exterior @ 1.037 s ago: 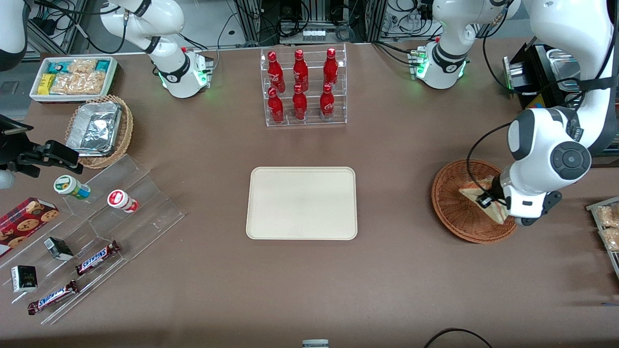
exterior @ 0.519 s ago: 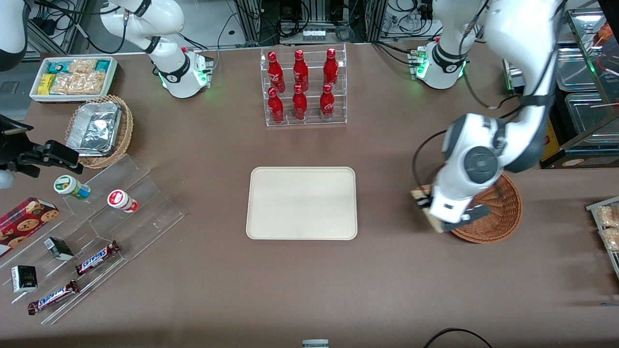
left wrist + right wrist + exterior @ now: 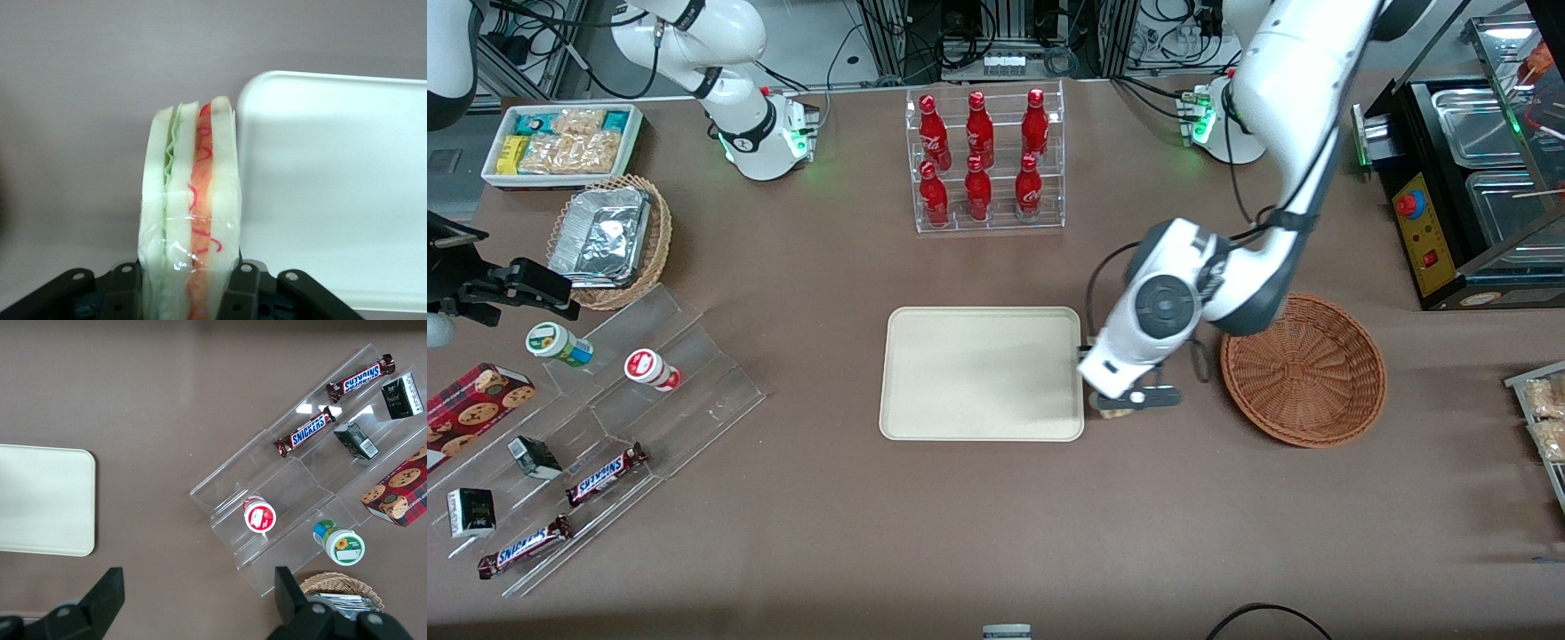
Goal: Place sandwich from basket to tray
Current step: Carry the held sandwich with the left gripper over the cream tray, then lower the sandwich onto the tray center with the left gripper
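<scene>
My left gripper (image 3: 1116, 404) is shut on the sandwich (image 3: 190, 213), a wedge of white bread with green and pink-red layers wrapped in clear film. It holds the wedge above the table, just beside the short edge of the cream tray (image 3: 981, 373) that faces the basket. In the front view the wrist hides nearly all of the sandwich. The tray's rounded corner shows in the left wrist view (image 3: 333, 187). The reddish-brown wicker basket (image 3: 1303, 369) lies toward the working arm's end, with nothing in it.
A clear rack of red bottles (image 3: 984, 160) stands farther from the front camera than the tray. Toward the parked arm's end are a clear stepped stand with snacks (image 3: 605, 427), a tan wicker basket with foil containers (image 3: 609, 236) and a white snack bin (image 3: 560, 142).
My left gripper has carried the sandwich out of the basket and across the table to the tray's edge. The basket now holds nothing.
</scene>
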`<state>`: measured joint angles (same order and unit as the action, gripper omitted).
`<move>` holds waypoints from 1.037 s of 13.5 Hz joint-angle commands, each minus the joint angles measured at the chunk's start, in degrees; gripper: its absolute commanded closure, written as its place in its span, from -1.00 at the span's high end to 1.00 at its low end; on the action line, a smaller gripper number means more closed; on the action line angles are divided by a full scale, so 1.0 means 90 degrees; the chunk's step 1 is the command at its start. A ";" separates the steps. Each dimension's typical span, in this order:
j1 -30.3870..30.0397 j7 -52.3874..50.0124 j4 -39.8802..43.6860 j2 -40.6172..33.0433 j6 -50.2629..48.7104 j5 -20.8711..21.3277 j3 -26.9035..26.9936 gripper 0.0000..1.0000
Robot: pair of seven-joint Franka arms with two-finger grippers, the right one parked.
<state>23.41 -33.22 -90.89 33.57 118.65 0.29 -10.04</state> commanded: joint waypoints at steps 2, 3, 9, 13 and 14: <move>0.0289 0.0195 0.1015 0.0848 -0.0108 -0.0111 0.0032 -0.13; 0.0319 0.0176 0.1132 0.1004 -0.0108 -0.0120 -0.0065 -0.13; 0.0797 0.0039 0.1699 0.1718 0.0293 -0.0267 -0.0154 -0.12; 0.0807 0.0107 0.1710 0.1738 0.0050 -0.0218 -0.0144 -0.11; 0.0807 0.0117 0.1719 0.1738 -0.0067 -0.0199 -0.0144 -0.11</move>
<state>30.24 -32.68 -77.64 48.52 120.67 -1.62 -11.78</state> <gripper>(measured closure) 0.555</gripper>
